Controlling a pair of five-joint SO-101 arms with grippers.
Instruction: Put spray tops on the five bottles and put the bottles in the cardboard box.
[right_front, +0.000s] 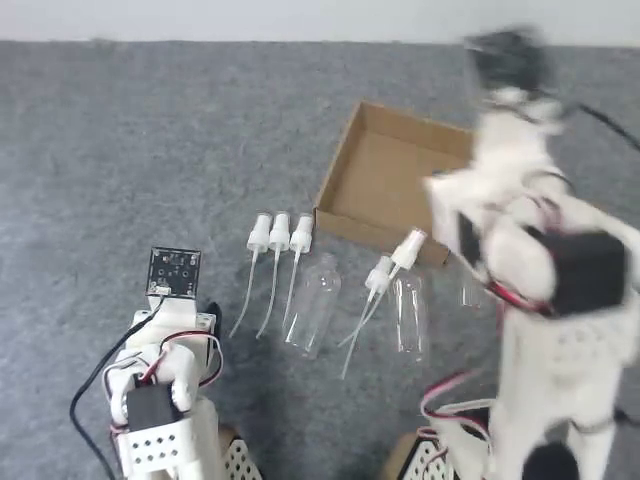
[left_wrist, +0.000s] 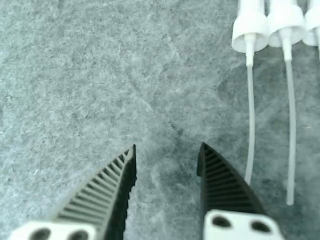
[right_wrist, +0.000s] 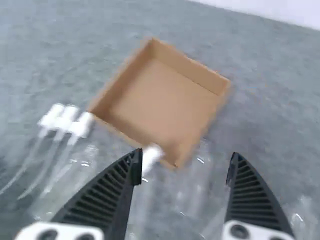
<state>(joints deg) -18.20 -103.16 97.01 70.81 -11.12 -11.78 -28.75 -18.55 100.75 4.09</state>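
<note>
High view: three loose spray tops (right_front: 280, 235) are laid side by side on the bench (right_front: 120, 150), just beside the cardboard box (right_front: 385, 180) — caps toward it, dip tubes trailed back toward the nearer left arm (right_front: 165, 400). The left end effector (left_wrist: 168, 146) is held parted and empty beside them; the right end effector (right_wrist: 185, 154) is spread wide above clear bottles (right_front: 313, 300).

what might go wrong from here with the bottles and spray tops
The clear bottles lie on their sides, so a nudge from the jaws may roll them instead of gripping. The pair of spray tops in front of the cardboard box lie with tubes crossed; lifting one could drag the other. The three spray tops lie close side by side, so open jaws might catch two.
</note>
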